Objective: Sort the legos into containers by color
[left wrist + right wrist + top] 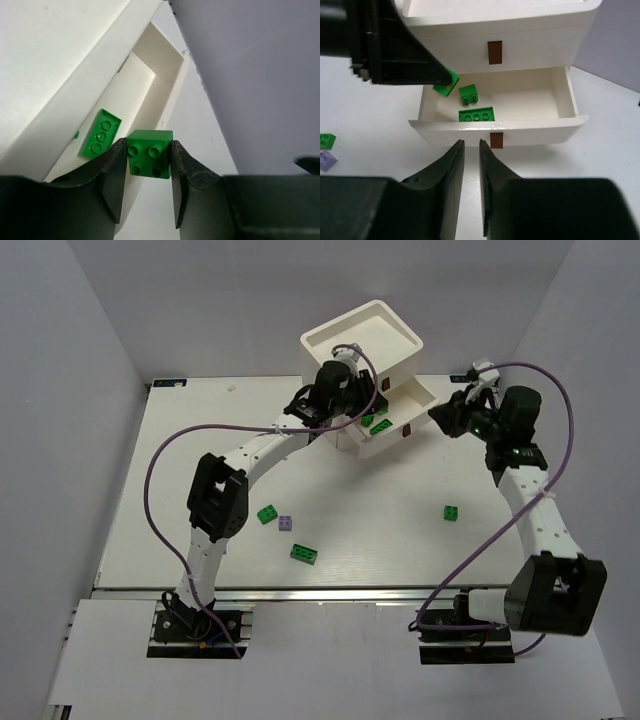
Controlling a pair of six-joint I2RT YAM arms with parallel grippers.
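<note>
The white chest (318,340) stands at the back, its lower drawer (424,397) pulled open. My left gripper (362,416) hangs over that drawer, shut on a dark green square lego (149,159). It also shows in the right wrist view (446,83). In the drawer (540,127) lie a long green lego (476,114) and a square green one (468,94). My right gripper (471,145) is empty, its jaws a narrow gap apart. It sits just in front of the drawer, right of the brown pull (495,140).
Loose on the table are a green lego (267,513), a light purple one (285,524), a long green one (305,553) and a green one (451,512). The upper drawer (545,47) is shut. Grey walls stand on both sides.
</note>
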